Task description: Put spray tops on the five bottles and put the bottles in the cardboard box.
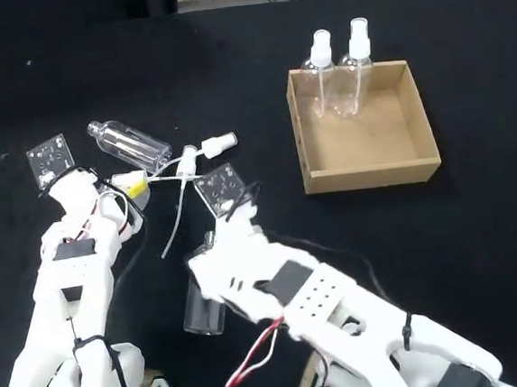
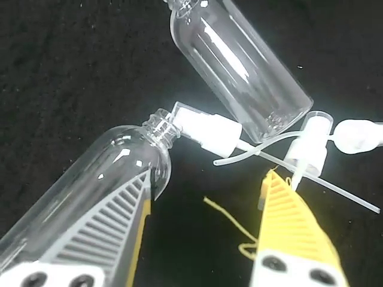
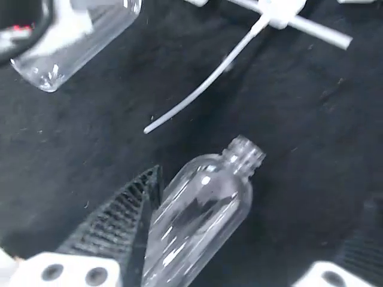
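1. The cardboard box (image 1: 370,176) sits on the black desk (image 1: 481,246), well to the right of both grippers. Two capped bottles (image 1: 351,86) lean at its far wall, so I judge two of the five done.
2. The left gripper (image 2: 209,179) is spread wide. An uncapped bottle (image 2: 114,161) lies along its grey finger (image 2: 90,251), and the yellow finger (image 2: 293,227) stands apart from the bottle, so nothing is pinched.
3. That bottle's long axis runs at a slant to the left gripper, with its open neck pointing away. A spray top (image 2: 206,128) lies just beside the mouth, close to touching, and its thin tube trails toward another spray top (image 2: 311,140).
4. A second bare bottle (image 2: 239,66) lies just beyond, slanted across the line of the first, with its base near those tops.
5. The right gripper (image 3: 263,191) is also spread. A third bare bottle (image 3: 197,227) lies between its fingers against the dark finger (image 3: 119,227). Its neck points away from the gripper toward a long dip tube (image 3: 191,89) lying apart from it.
6. My judgement is that the coming move turns on the line from neck to spray top at the left gripper. The left arm is the nearer one to the loose tops. The tube must go into the mouth along the bottle's axis, so the bottle needs to be clamped first.
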### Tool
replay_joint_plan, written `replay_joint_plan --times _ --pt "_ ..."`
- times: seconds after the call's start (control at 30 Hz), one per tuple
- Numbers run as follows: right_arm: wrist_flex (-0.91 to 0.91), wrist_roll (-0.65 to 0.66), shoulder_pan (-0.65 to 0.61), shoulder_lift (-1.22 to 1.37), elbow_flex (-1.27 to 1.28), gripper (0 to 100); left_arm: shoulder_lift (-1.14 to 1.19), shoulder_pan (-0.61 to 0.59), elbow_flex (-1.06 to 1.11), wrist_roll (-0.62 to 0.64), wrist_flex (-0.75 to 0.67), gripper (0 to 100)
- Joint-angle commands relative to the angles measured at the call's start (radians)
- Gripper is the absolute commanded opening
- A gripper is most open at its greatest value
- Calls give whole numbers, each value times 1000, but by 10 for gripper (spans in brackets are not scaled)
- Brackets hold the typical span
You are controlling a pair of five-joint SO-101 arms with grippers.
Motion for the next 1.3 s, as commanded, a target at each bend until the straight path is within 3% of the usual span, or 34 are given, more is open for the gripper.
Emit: replay_joint_plan --times 0.0,0.27,0.47,0.7,0.77,0.87,0.93,1.0,1.17,1.27 --pt "-32 -54 -41 -8 5 493 -21 -13 -61 8 5 285" --pt "-37 -77 -57 15 27 441 -18 -13 -61 6 5 285" --pt "-157 -77 -126 225 1 384 -18 -13 -61 6 5 285" --pt "115 -68 -129 355 -205 373 -18 -13 -59 5 5 285" --pt "222 -66 -124 357 -259 313 -18 -13 -56 3 -8 285" --pt "269 -51 -97 354 -300 129 -18 -13 -28 2 -63 285" --pt "216 60 -61 354 -297 5 -21 -13 2 2 -115 285" --pt "201 186 -17 354 -285 37 -28 -13 31 5 -163 285" --pt "164 345 91 354 -297 14 -28 -13 48 6 -198 285" --pt "166 589 117 355 -321 23 -28 -13 48 6 -196 285"
